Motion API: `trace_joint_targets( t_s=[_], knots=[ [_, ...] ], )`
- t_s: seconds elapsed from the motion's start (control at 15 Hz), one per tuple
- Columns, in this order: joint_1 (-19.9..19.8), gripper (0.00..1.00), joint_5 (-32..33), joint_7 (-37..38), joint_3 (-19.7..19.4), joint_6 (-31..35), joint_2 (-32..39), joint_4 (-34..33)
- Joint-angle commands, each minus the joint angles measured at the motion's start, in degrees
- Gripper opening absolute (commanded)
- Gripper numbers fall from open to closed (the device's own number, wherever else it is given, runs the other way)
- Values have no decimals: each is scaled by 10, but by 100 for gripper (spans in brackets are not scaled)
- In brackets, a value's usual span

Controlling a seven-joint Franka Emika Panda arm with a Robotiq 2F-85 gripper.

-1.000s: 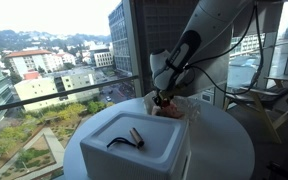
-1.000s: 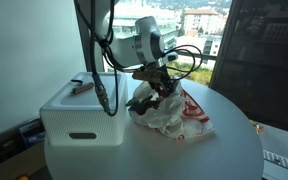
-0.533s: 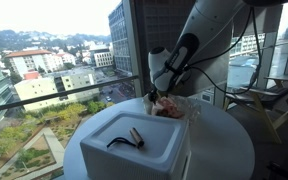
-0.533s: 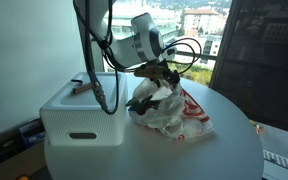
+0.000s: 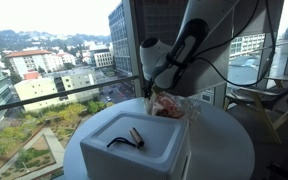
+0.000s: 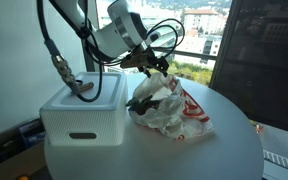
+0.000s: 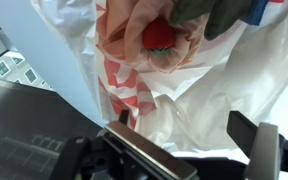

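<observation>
The gripper (image 6: 154, 66) hovers with fingers spread and empty just above the crumpled plastic bag (image 6: 170, 108), which slumps unsupported on the round table (image 6: 184, 155) at the white box's (image 6: 79, 112) three o'clock, its gaping mouth showing a red fruit (image 7: 159, 37).

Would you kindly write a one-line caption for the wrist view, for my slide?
Open claw hovering over a crumpled white-and-red plastic bag, with a red strawberry-like item showing in it.

White square bin (image 6: 79, 122) with 1 dark curved object (image 5: 127, 138) on top, on round white table (image 6: 189, 155)
</observation>
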State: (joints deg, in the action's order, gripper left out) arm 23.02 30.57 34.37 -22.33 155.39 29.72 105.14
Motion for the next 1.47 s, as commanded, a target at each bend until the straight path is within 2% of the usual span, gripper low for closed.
trace_joint_targets(
  t_s=[0.0, 0.13, 0.33, 0.6, 0.8, 1.07, 1.4],
  knots=[
    [36, 100, 56, 58, 8, -18, -81, 77],
    [25, 100, 55, 44, 53, -27, -118, 118],
    [-6, 100, 10, -1, 138, -18, -173, 186],
    [-9, 100, -3, 31, 201, -19, -218, 232],
    [-14, 100, -44, 45, 242, -48, -233, 240],
    [-24, 100, -80, 55, 273, -84, -222, 231],
    [-41, 100, -101, 42, 282, -97, -199, 219]
  ],
)
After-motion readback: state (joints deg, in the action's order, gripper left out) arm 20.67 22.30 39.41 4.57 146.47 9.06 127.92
